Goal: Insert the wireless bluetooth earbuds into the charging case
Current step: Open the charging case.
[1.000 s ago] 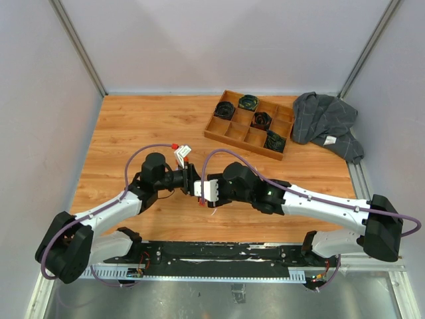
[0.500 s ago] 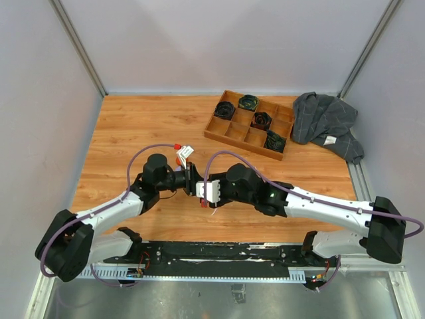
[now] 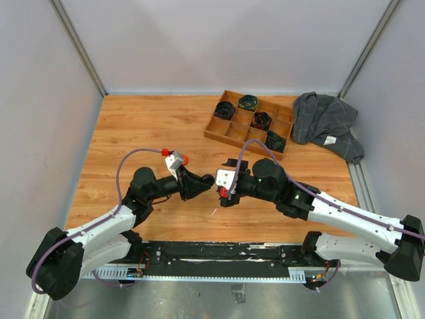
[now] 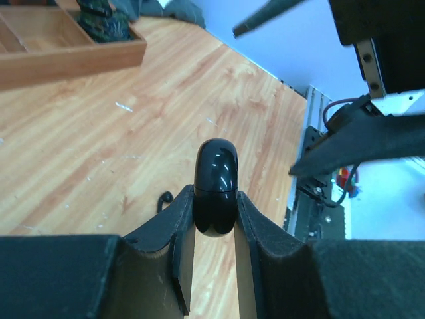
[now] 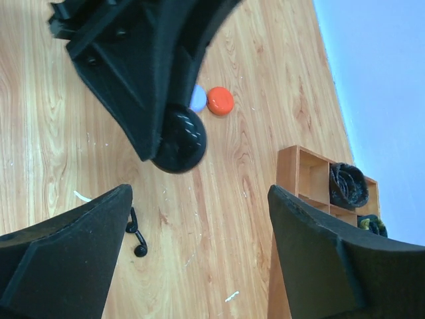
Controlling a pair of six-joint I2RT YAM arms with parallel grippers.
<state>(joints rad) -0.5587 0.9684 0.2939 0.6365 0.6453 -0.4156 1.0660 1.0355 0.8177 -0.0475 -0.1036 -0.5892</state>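
My left gripper (image 3: 201,181) is shut on a glossy black round charging case (image 4: 216,181), held edge-on between its fingertips above the table; the case also shows in the right wrist view (image 5: 179,141). My right gripper (image 3: 224,187) is open and empty, facing the case from the right with a short gap; its jaws stand wide apart (image 5: 199,266). A tiny black stemmed earbud (image 5: 137,240) lies on the wood below, by the right gripper's left finger; it also shows in the left wrist view (image 4: 163,198). An orange case (image 5: 220,101) and a lilac one (image 5: 197,98) lie beyond the black case.
A wooden compartment tray (image 3: 234,129) with coiled black cables stands at the back right, also in the right wrist view (image 5: 299,174). A grey cloth (image 3: 325,123) lies at the far right. The metal rail (image 3: 219,256) runs along the near edge.
The two grippers, close together before, have drawn apart. My left gripper stayed nearly in place with the black case; my right gripper moved up and stands open.
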